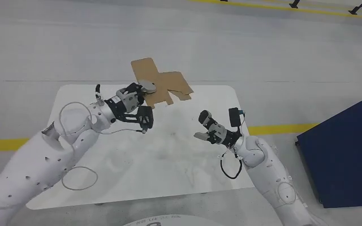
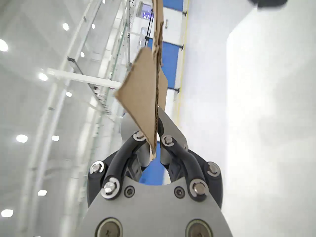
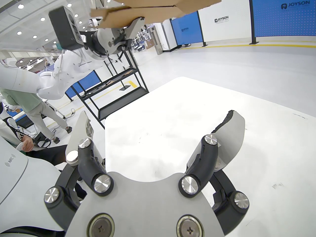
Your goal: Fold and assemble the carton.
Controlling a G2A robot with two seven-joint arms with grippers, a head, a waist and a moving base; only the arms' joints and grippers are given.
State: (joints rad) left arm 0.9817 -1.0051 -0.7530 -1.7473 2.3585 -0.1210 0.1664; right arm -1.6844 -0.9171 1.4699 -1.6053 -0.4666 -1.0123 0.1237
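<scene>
Wall panels (image 3: 271, 8), upper right of the right wrist view: blue and white, bearing printed logos. White table (image 1: 169, 169): frame centre. Brown carton (image 1: 161, 82): raised, upper centre, over the table's far edge. Left gripper (image 1: 148, 87): clamped on the carton's edge. Right gripper (image 1: 202, 127): fingers spread wide, holding nothing, right of centre.

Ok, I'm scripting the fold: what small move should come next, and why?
Probably bring the right gripper toward the free edge of the carton: its fingers are open and empty, while the left gripper pinches the flat carton aloft over the table.
</scene>
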